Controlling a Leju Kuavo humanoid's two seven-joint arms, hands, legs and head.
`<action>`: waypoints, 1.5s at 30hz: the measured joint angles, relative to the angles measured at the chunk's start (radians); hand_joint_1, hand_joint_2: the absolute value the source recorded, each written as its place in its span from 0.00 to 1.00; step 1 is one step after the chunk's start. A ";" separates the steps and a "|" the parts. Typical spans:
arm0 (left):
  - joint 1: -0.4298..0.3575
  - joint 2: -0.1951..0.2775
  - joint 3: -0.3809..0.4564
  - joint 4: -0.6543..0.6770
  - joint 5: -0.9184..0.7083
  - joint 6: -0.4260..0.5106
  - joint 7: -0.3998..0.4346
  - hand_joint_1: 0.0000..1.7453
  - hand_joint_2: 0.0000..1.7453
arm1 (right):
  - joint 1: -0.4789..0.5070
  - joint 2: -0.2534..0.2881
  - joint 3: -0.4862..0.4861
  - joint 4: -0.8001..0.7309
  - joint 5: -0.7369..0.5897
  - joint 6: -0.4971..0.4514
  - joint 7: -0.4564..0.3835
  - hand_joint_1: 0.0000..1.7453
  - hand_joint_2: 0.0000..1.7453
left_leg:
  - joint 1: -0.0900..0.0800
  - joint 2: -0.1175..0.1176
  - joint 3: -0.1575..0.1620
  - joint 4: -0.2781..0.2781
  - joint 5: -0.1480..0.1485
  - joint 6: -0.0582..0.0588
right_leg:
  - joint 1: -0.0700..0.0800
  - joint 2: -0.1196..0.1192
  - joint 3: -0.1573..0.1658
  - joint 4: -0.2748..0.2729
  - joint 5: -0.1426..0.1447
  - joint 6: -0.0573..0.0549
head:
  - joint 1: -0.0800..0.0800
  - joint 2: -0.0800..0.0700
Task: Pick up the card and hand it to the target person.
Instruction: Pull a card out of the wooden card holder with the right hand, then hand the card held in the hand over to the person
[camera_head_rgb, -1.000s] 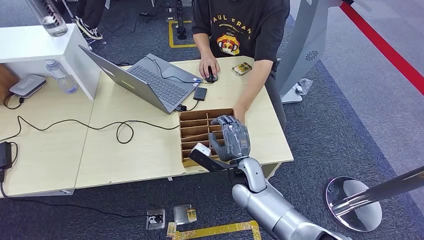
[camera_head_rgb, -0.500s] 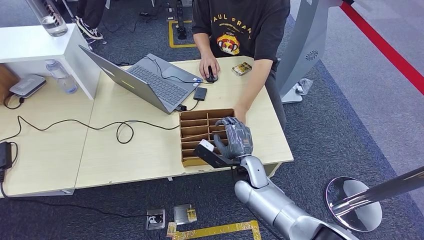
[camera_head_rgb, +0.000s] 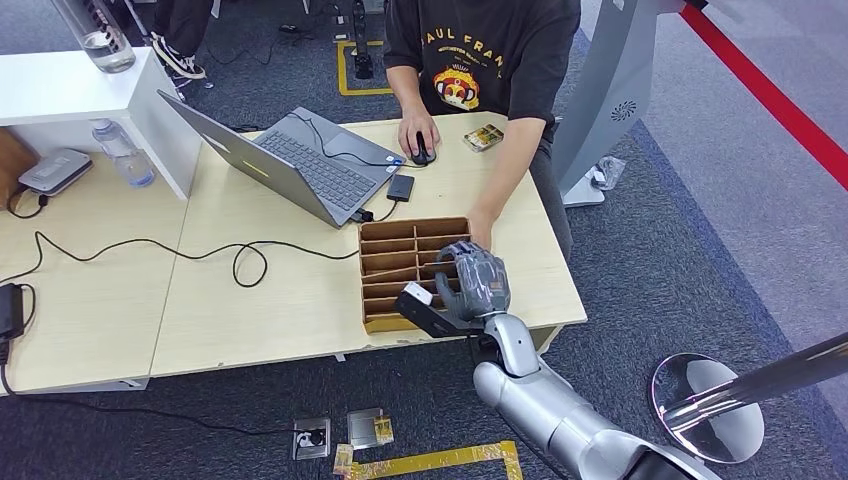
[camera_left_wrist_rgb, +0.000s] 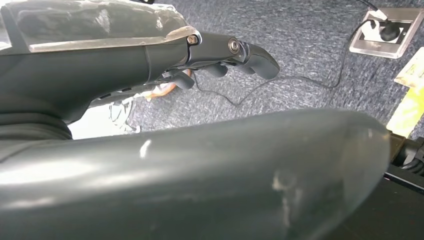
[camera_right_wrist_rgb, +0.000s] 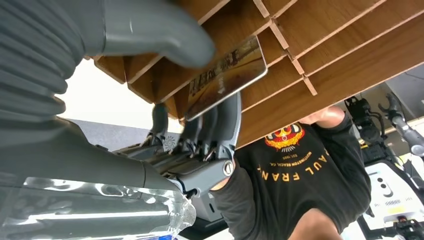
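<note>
Head view, lower centre: the right hand (camera_head_rgb: 470, 285) has edged right since 1 second ago, open around the card (camera_right_wrist_rgb: 225, 78), which still stands in the wooden tray (camera_head_rgb: 385, 245). Left hand (camera_left_wrist_rgb: 220, 55) hangs with fingers curled, holding nothing.

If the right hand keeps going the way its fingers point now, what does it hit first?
Probably the wooden divider tray: the right hand is open around the card right against its slats, fingers aimed across it toward the person's hand. Depth is unclear.
</note>
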 joint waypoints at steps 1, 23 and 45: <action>0.000 0.000 0.000 0.000 0.000 0.000 0.000 0.00 0.00 | -0.002 0.000 0.000 0.001 0.001 0.000 -0.002 1.00 1.00 | 0.000 0.000 0.000 0.000 0.000 0.000 | 0.000 0.000 0.000 0.000 0.000 0.000 | 0.000 0.000; 0.000 0.003 0.000 0.000 0.006 0.001 0.001 0.00 0.00 | 0.059 0.007 -0.096 -0.135 0.194 -0.002 -0.083 1.00 1.00 | 0.000 0.000 0.000 0.000 0.000 0.000 | 0.000 0.000 0.000 0.000 0.000 0.000 | 0.000 0.000; -0.012 0.003 -0.001 0.000 -0.023 -0.022 0.003 0.00 0.00 | 0.001 0.064 -0.262 -0.319 0.301 0.000 -0.047 0.99 1.00 | 0.000 0.000 0.000 0.000 0.000 0.000 | 0.000 0.000 0.000 0.000 0.000 0.000 | 0.000 0.000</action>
